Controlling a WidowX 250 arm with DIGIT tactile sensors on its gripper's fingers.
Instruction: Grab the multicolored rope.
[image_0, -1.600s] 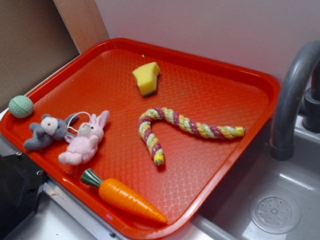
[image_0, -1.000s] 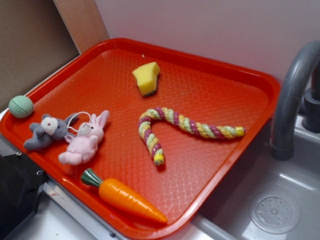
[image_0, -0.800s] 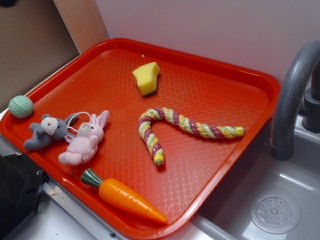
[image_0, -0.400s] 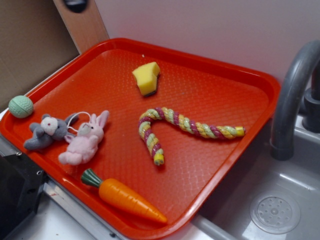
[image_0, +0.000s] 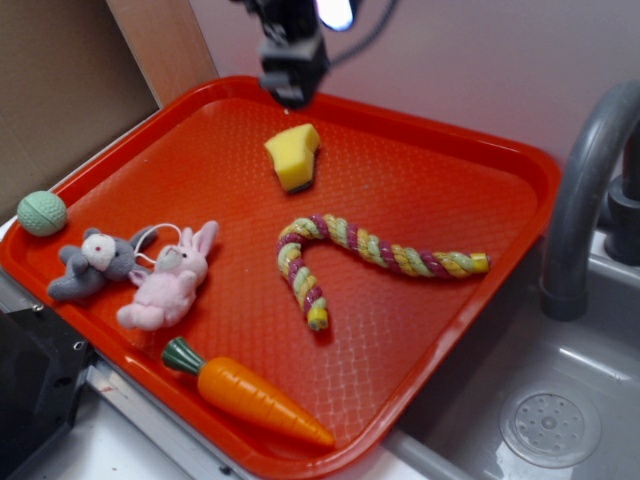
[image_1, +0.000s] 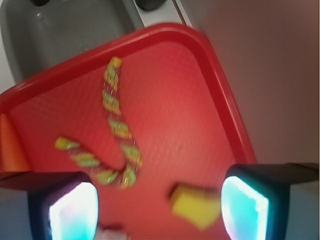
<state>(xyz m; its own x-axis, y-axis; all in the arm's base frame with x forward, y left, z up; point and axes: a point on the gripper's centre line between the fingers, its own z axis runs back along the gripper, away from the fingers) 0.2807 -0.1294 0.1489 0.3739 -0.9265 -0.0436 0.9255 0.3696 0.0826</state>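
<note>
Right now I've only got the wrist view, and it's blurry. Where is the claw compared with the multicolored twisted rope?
Observer: The claw hangs over the far edge of the red plastic tray, just behind the yellow sponge wedge. The multicolored twisted rope lies beyond the sponge, mid-tray.
Operator: Is anything touching the rope?
Observer: No. It lies alone, bent like a hook. The orange plastic carrot is apart from it, by the near rim.
Operator: Anything else I can't see?
Observer: A pink plush bunny and a grey plush mouse lie side by side at the left of the exterior view, with a small green ball at the tray's edge there.
</note>
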